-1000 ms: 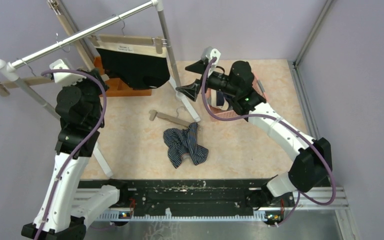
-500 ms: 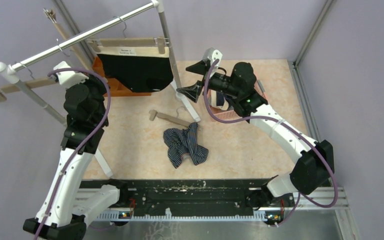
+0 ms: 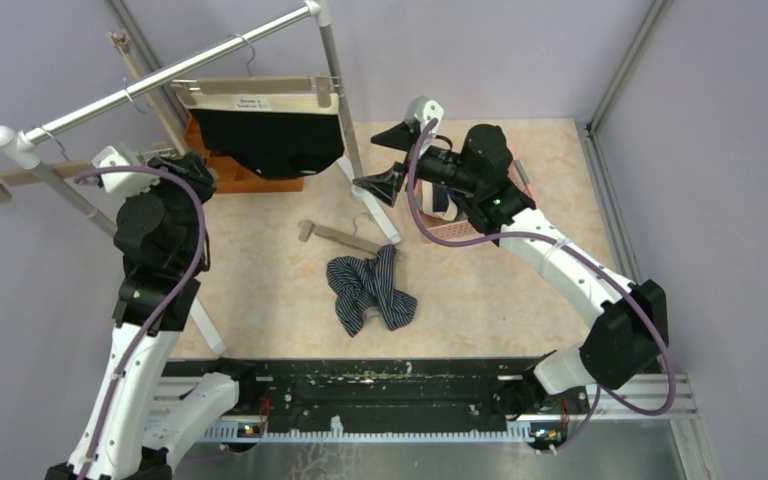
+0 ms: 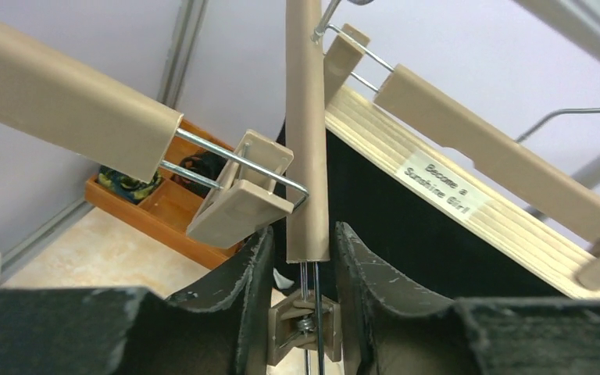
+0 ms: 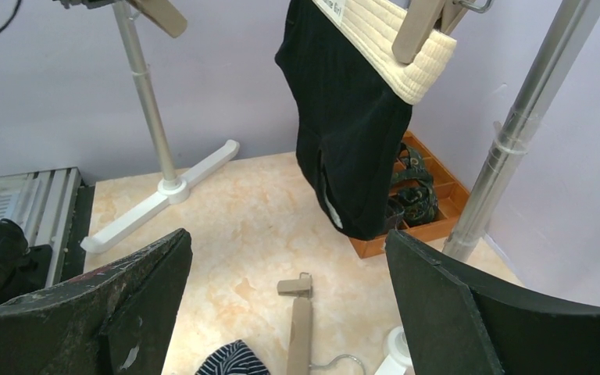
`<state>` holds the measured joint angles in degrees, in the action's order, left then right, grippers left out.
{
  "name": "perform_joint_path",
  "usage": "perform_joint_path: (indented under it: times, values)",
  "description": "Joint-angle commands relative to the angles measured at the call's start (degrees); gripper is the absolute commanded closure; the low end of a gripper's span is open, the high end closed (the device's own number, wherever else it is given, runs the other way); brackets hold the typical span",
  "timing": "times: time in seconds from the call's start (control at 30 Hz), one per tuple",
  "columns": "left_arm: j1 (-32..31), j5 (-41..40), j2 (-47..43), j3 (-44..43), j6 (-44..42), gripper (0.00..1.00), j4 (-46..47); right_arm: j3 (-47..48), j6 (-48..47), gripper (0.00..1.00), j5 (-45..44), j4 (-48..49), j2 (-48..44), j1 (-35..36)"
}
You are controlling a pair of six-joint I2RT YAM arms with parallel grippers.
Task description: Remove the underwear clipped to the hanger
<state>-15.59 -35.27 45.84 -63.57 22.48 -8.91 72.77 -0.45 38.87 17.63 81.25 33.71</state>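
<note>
Black underwear (image 3: 272, 142) with a beige waistband (image 3: 255, 101) hangs clipped to a wooden hanger (image 3: 250, 84) on the rail. The left wrist view shows the same underwear (image 4: 414, 234), and it is also in the right wrist view (image 5: 351, 133). A navy-striped pair (image 3: 370, 290) lies on the floor. My left gripper (image 3: 192, 160) is up beside the rail. Its jaws (image 4: 303, 234) are narrowly open, straddling the bar end of a bare hanger (image 4: 306, 141) and its empty clip (image 4: 305, 332). My right gripper (image 3: 380, 160) hovers wide open to the right of the black underwear, holding nothing (image 5: 287, 242).
An empty hanger (image 3: 345, 237) lies on the floor next to the striped pair. An orange tray (image 3: 235, 178) with rolled socks sits behind the rack. A pink basket (image 3: 455, 228) is under my right arm. The rack post (image 3: 352, 140) stands between the grippers.
My left gripper's jaws have loosened around the bare hanger's clip, and the left wrist has shifted slightly left and down. The right arm has barely moved.
</note>
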Motion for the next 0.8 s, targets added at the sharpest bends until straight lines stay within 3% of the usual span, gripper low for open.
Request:
perform_joint_path:
  times: [0.0, 0.13, 0.4, 0.53, 0.77]
  values:
    - [0.39, 4.72, -3.42, -0.70, 1.70, 0.61, -3.01, 2.70, -0.25, 0.07, 1.39, 2.05, 0.19, 0.21]
    - [0.39, 6.60, -5.09, -2.86, 2.00, 0.58, -8.39, 2.96, 0.78, 0.07, 1.97, 3.34, 0.92, 0.21]
    - [0.39, 9.97, -6.09, -11.45, 4.46, 0.54, -31.35, 5.84, 1.16, 0.06, 2.86, 3.74, 2.93, 0.21]
    - [0.40, 9.87, -8.53, -13.79, 5.36, 0.51, -38.46, 7.24, 1.31, 0.06, 3.31, 3.14, 4.87, 0.26]
    - [0.48, 13.01, -8.70, -23.10, 4.67, 0.50, -49.99, 7.82, -6.30, 0.06, -2.05, -9.02, 7.71, 0.47]
